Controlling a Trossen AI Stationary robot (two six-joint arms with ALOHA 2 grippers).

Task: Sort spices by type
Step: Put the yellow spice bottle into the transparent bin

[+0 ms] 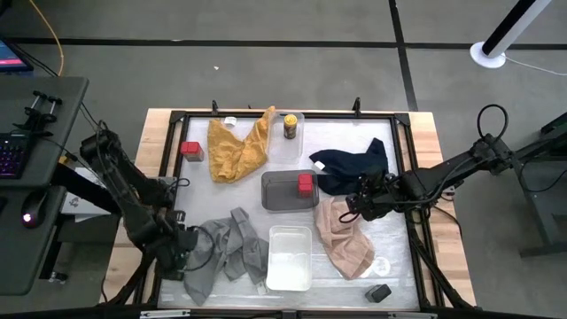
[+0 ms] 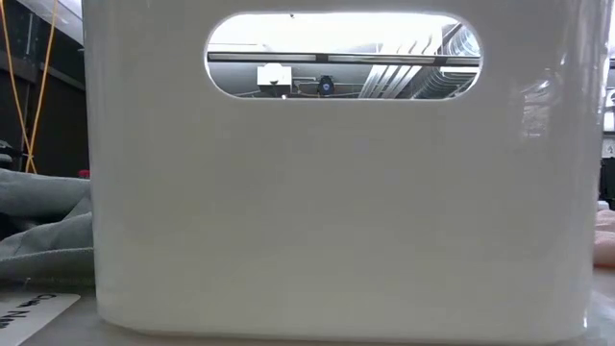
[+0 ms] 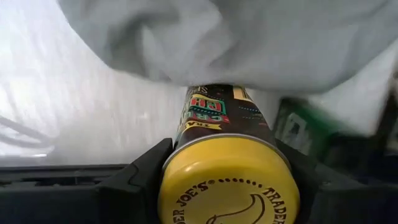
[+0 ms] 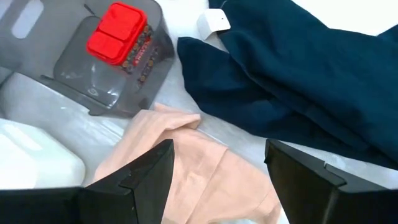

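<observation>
Grey cloth (image 1: 226, 252) near-left on the worktop (image 1: 443, 266). Left gripper (image 3: 224, 180) at its edge, clamped on a yellow-lidded jar (image 3: 227, 186), lifted clear of the table. Right gripper (image 4: 217, 168) spread wide above the pink cloth (image 4: 186, 168). Red tin (image 1: 306, 183) in the grey tray (image 1: 279, 199).

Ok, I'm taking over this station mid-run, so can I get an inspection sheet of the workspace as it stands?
Surface: table, pale cover inside a black frame.
Job's things: yellow-lidded jar in the clear tray; second jar held beside the grey cloth; red tin in the grey tray; loose red tin; one black tin; the other not seen.
Clutter: yellow cloth, navy cloth, pink cloth, white tray.
Grippers: left gripper shut on the second jar; right gripper open over the pink cloth.
Cables: yellow cable on the floor.
Surroundings: keyboard and mouse on a side desk.
</observation>
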